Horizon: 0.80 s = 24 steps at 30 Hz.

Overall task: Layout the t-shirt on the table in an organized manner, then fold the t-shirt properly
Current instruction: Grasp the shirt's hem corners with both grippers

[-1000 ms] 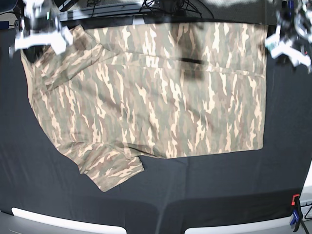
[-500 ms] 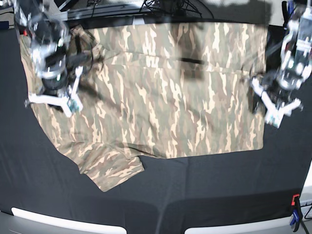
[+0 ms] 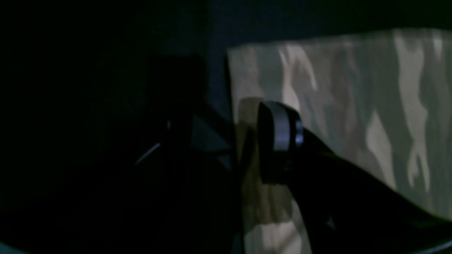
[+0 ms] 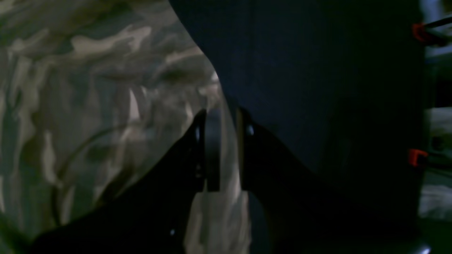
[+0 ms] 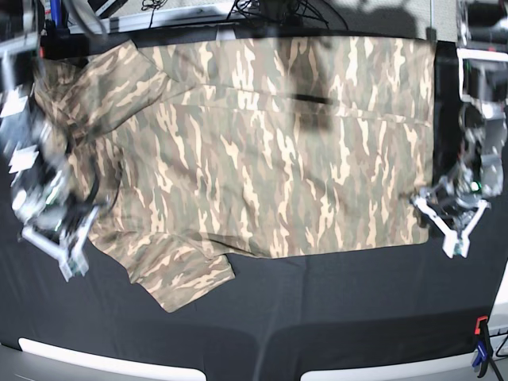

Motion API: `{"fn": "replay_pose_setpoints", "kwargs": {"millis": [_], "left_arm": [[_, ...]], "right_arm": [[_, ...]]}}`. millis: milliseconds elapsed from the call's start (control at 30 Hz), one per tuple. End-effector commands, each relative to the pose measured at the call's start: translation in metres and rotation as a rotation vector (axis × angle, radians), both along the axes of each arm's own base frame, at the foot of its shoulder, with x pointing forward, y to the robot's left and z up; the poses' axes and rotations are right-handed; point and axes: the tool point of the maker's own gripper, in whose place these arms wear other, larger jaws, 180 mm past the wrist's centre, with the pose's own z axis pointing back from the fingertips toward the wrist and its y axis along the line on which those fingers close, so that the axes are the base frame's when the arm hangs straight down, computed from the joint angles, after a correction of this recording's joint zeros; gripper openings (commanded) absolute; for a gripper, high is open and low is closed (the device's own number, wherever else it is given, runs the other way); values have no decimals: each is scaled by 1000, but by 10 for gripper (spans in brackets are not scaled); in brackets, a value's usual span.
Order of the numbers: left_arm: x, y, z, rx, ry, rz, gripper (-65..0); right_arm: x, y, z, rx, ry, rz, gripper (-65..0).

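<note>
Both wrist views dim, left claw spread over t-shirt corner, right claw narrowly parted — grip unclear.

Tangle of dark cables beyond the far edge; pale floor strip in front

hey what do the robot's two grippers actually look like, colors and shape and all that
In the base view, both the left gripper and the right gripper are white, angular, bracket-like pieces on darker arm bodies, blurred by motion. In the wrist views, the fingers look black and tapered, with a grey band-like pad at the tip. No cables or markings are clear.
</note>
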Motion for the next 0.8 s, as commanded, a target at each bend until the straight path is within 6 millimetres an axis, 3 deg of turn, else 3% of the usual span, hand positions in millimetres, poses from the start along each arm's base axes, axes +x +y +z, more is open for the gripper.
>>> {"fn": "replay_pose_setpoints", "kwargs": {"millis": [0, 233, 433, 533, 667, 767], "left_arm": [[16, 6, 19, -10, -50, -8, -368], [18, -1, 4, -132, -1, -25, -368], [14, 0, -9, -151, 19, -7, -368], [10, -12, -20, -174, 53, -11, -368], [6, -44, -27, -223, 86, -82, -372], [6, -50, -29, -234, 89, -88, -436]], "right_arm": [[14, -12, 23, 8, -30, -5, -569], [36, -24, 23, 200, 97, 44, -570], [53, -48, 40, 217, 47, 16, -576], [57, -53, 48, 211, 27, -6, -576], [59, -56, 54, 218, 3, -10, -576], [57, -59, 54, 214, 9, -17, -575]]}}
